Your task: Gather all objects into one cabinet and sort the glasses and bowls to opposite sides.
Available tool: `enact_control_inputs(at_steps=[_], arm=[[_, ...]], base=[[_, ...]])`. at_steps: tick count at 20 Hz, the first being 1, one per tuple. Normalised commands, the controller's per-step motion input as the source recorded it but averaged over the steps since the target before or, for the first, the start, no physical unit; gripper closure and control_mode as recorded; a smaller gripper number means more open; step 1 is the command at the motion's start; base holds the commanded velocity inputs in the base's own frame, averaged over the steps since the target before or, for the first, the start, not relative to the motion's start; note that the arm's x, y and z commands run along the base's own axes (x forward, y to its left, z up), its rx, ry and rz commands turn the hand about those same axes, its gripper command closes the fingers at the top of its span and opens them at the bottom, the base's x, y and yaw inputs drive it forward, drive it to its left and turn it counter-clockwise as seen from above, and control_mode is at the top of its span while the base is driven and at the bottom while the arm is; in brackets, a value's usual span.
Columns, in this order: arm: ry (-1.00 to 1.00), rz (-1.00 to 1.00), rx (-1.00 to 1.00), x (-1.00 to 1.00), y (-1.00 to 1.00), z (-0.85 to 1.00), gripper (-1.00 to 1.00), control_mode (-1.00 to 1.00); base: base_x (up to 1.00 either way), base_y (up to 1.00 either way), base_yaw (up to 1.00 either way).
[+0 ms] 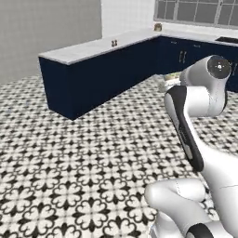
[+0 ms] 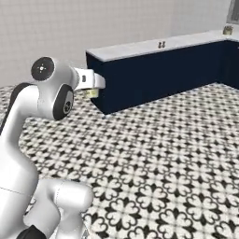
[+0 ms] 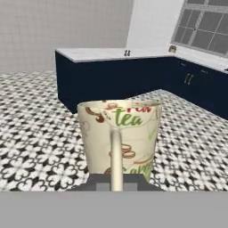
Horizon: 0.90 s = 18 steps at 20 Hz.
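The cream patterned cup [image 3: 119, 136] is clamped upright in the gripper [image 3: 116, 178], carried above the tiled floor [image 3: 40, 133]; the navy counter [image 3: 116, 78] is seen well ahead; the tall cabinet's direction cannot be told.

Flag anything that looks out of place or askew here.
Nothing stands out. The cream patterned cup sits upright in the gripper, carried above the tiled floor. The navy counter looks tidy, nothing spilled.
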Motion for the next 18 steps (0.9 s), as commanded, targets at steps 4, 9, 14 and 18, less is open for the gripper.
enact_control_inputs(at_steps=[4,9,14,18], arm=[[0.0,0.0,0.0,0.0,0.0,0.0,1.0,1.0],[0.0,0.0,0.0,0.0,0.0,0.0,1.0,1.0],[0.0,0.0,0.0,0.0,0.0,0.0,1.0,1.0],[0.0,0.0,0.0,0.0,0.0,0.0,1.0,1.0]], base=[[0.34,0.0,0.98],[0.74,0.0,0.87],[1.0,-0.18,0.68],[1.0,-0.63,0.45]])
